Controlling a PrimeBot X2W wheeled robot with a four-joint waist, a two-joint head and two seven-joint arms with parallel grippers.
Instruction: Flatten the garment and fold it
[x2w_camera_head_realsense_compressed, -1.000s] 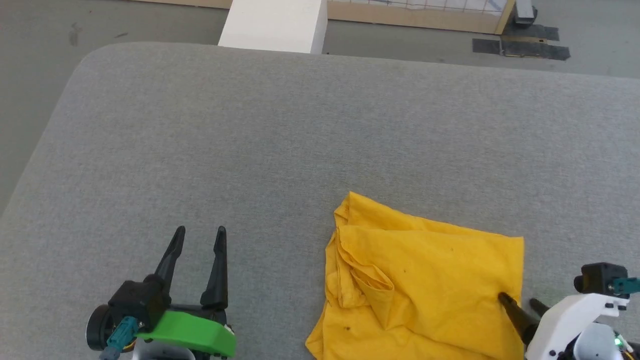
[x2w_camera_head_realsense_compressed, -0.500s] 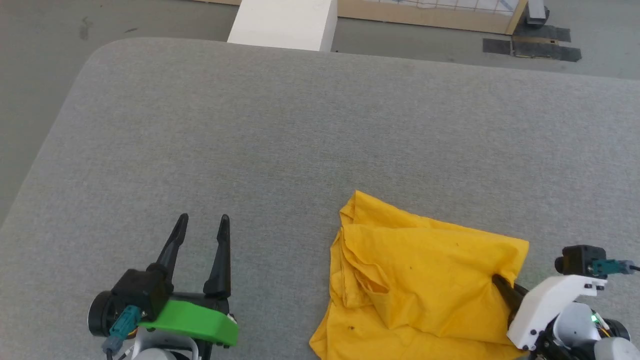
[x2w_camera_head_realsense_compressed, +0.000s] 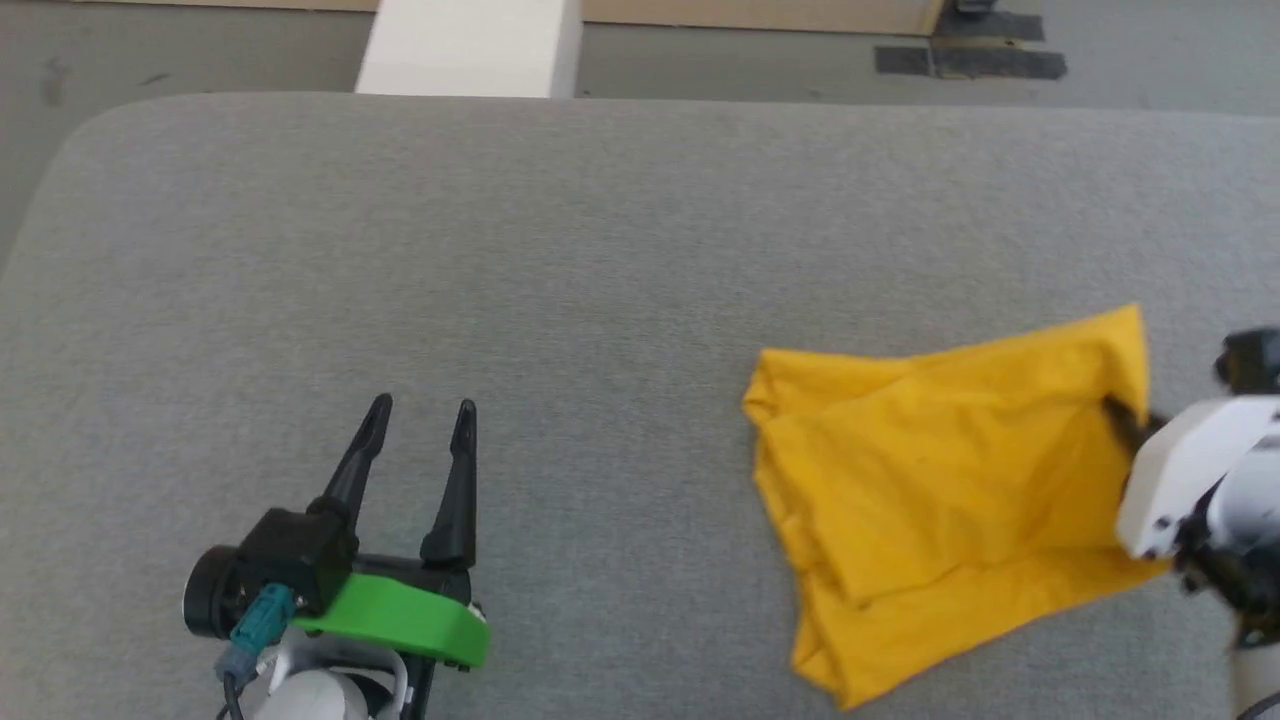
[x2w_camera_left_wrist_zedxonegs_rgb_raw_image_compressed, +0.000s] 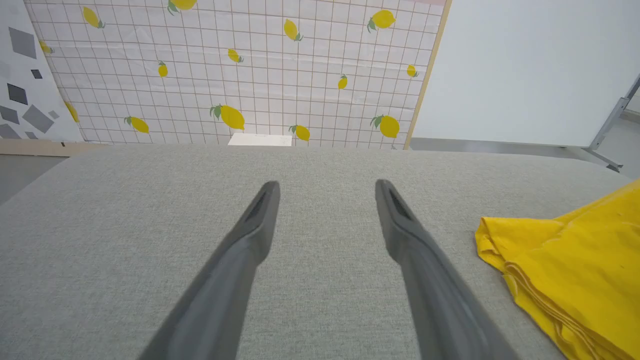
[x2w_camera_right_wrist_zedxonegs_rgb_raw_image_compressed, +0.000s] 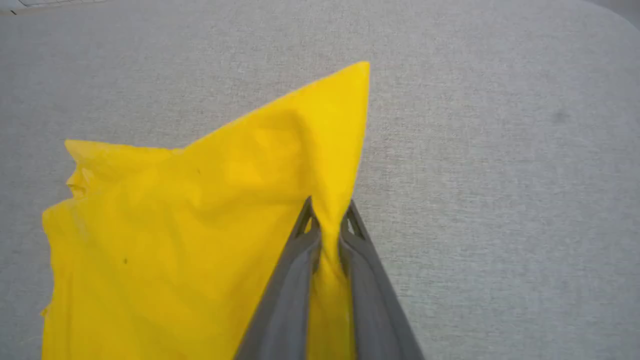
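The yellow garment (x2w_camera_head_realsense_compressed: 940, 520) lies bunched on the right of the grey padded table (x2w_camera_head_realsense_compressed: 600, 250), its print hidden. One corner (x2w_camera_right_wrist_zedxonegs_rgb_raw_image_compressed: 357, 95) stands lifted, and several layered edges (x2w_camera_left_wrist_zedxonegs_rgb_raw_image_compressed: 540, 295) show at its left side. My right gripper (x2w_camera_right_wrist_zedxonegs_rgb_raw_image_compressed: 327, 212) is shut on the garment's right edge, cloth pinched between its two fingers; in the head view it (x2w_camera_head_realsense_compressed: 1125, 420) is at the far right. My left gripper (x2w_camera_head_realsense_compressed: 420, 420) hovers open over bare table at the lower left, well apart from the garment, nothing between its fingers (x2w_camera_left_wrist_zedxonegs_rgb_raw_image_compressed: 260, 220).
A white block (x2w_camera_head_realsense_compressed: 465, 55) stands on the floor behind the table's far edge. Dark tape patches (x2w_camera_head_realsense_compressed: 970, 60) mark the floor at the back right. A lemon-print screen (x2w_camera_left_wrist_zedxonegs_rgb_raw_image_compressed: 235, 70) and a white panel (x2w_camera_left_wrist_zedxonegs_rgb_raw_image_compressed: 530, 70) rise beyond the table.
My right gripper has pulled the garment's right edge up and away to the right, stretching the cloth and lifting a corner. The head camera has shifted. The left gripper stays open.
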